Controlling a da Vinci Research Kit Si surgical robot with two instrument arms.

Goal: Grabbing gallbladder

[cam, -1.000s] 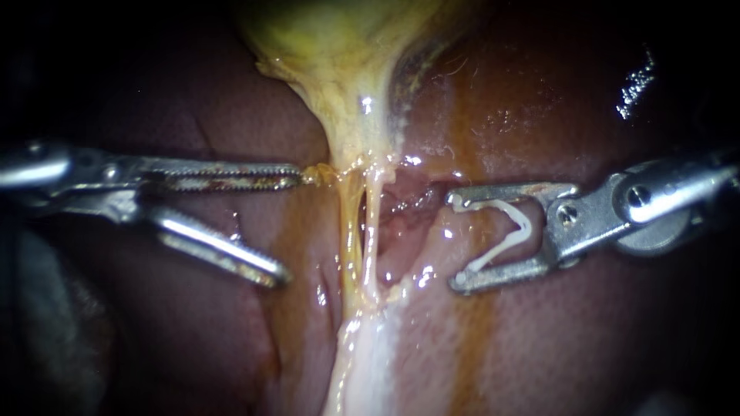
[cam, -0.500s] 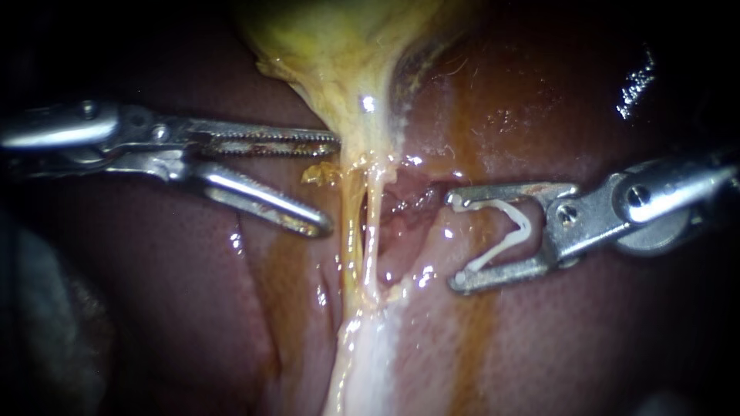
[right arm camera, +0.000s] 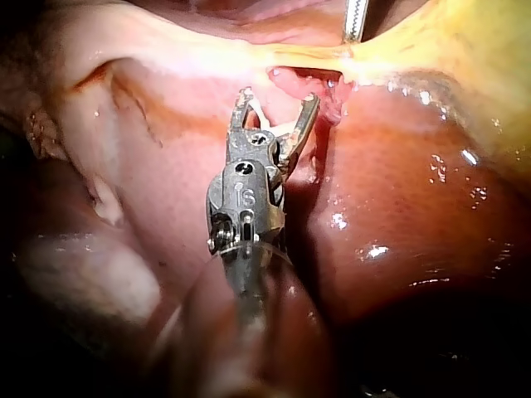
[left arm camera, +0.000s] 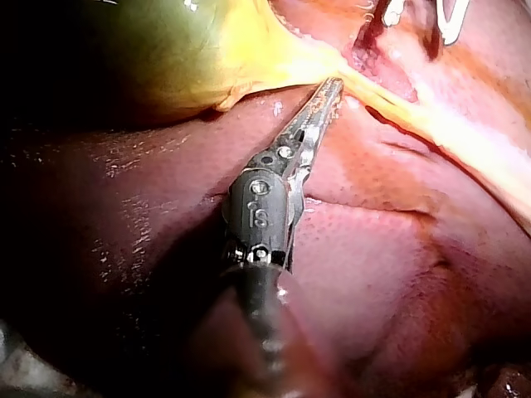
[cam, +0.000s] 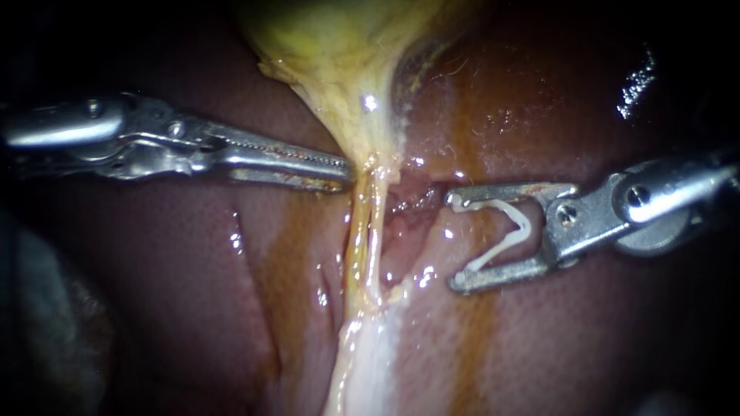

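Everything here I place against the pale tube (cam: pixel 364 231) that runs across the liver (cam: pixel 193 293). The gallbladder (cam: pixel 339 54) sits at the tube's far end, a yellow-green sac that narrows into it.

My left instrument (cam: pixel 347 166) comes in across the liver, and its tool meets the tissue right where the gallbladder narrows into the tube. The jaws are pressed almost together, with only a thin slit between them. As far as I can judge, they are pinching the yellow edge of the gallbladder. The left wrist view shows the same thing, the tip laid into that fringe.

My right instrument (cam: pixel 455 240) waits near the tube on the opposite side, apart from it. Its jaws stand wide, with a white clip (cam: pixel 518 218) seated between them, one leg against each jaw.

The gallbladder looks wet and glistening, so I expect it to be slippery, soft and limp, with nothing stiff to push against. The sac wall is probably thin, and a hard bite on the body could tear it or let it leak. The narrowing end looks like the better place to hold, because the tissue gathers there and seems tougher. My present bite looks shallow. I would want more tissue between the jaws before pulling, and any pull should be slow.
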